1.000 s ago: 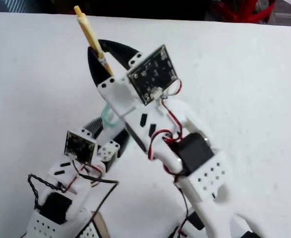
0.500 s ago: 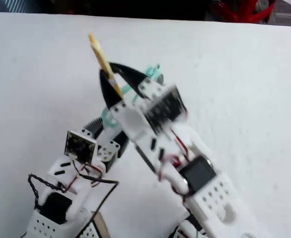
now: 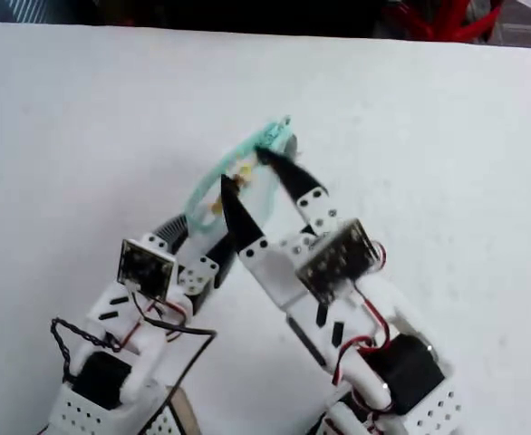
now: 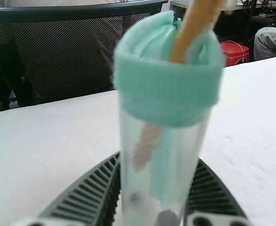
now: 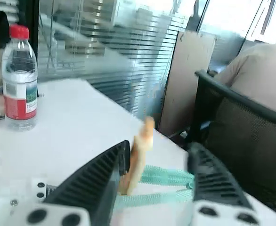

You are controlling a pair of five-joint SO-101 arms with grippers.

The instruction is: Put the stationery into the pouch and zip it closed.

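A: Since a second ago the right claw [image 3: 241, 166] has pulled back toward its own arm. The pen [image 3: 217, 207] it carried high now sits inside the pouch [image 3: 265, 138]. The left claw [image 3: 196, 237] has not shifted.

B: How wide is the right one, seen from above?

A: Fairly wide. Its black fingers [image 3: 238, 217] straddle the pouch mouth, with the teal rim between the tips. The left claw grips the pouch's lower end, and the pouch leans away from it over the table [image 3: 447, 118].

B: And from the left wrist?

A: The left claw [image 4: 152, 207] is closed on the pouch [image 4: 168, 89], a ribbed finger [image 4: 88, 193] against each side of the clear wall. The pouch stands up out of the claw, teal band on top. The pen [image 4: 194, 28] pokes out of the mouth, and its lower part shows through the wall. A chair [image 4: 58, 52] stands beyond the table edge.

B: Right wrist?

A: The right claw [image 5: 160, 146] has its jaws well apart. The pen [image 5: 140, 150] rises between them, just beside one finger [image 5: 98, 181]. Whether it touches that finger, I cannot tell. The pouch's [image 5: 164, 178] teal rim crosses the gap under the pen. A bottle [image 5: 19, 80] stands on the table, well apart from the claw.
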